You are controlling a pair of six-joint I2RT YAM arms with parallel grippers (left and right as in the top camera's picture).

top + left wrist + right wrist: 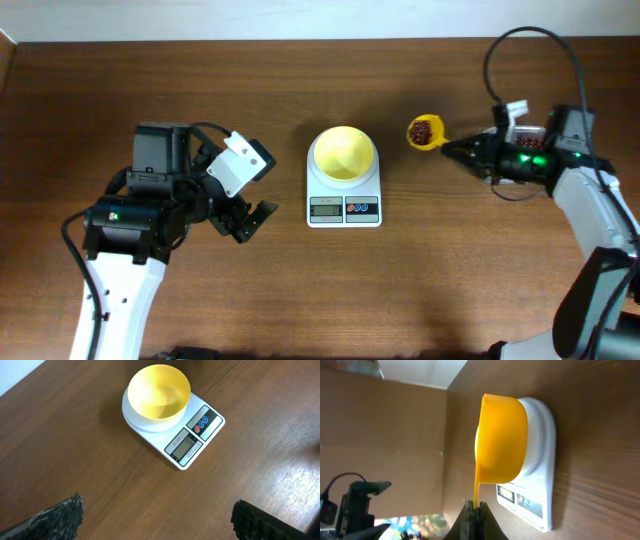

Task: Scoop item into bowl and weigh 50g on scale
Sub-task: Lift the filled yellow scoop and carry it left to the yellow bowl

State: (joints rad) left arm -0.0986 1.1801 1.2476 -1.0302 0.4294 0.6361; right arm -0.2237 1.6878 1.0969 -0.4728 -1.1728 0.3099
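Left side: left gripper (250, 222) hangs over the bare brown wooden table (300, 300), fingers spread wide and holding nothing. It is well apart from the scale, and its wrist camera faces the scale and bowl.

Centre: small white rectangular digital scale (344, 208) with a grey display and red and blue buttons on its front; digits too small to read. The small round pale yellow plastic bowl (343, 153) sits on its platform, and no grains show inside it.

Right of centre: yellow plastic scoop (425, 132), cup upright, carrying a small heap of dark red-brown beans (424, 130) — near the bowl but not yet over it. The right gripper (450, 148) has its fingers pressed together on the scoop's thin handle.

Step in hand, as I judge it: carrying a loaded scoop to the bowl, first pour not made.

Next move calls for shifting the scoop left until the cup is above the bowl's rim, then a slow wrist roll — too quick a tip could overshoot the weight or scatter beans.

Nothing stands between scoop and bowl. A black cable (530, 40) loops above the right arm, clear of the path.
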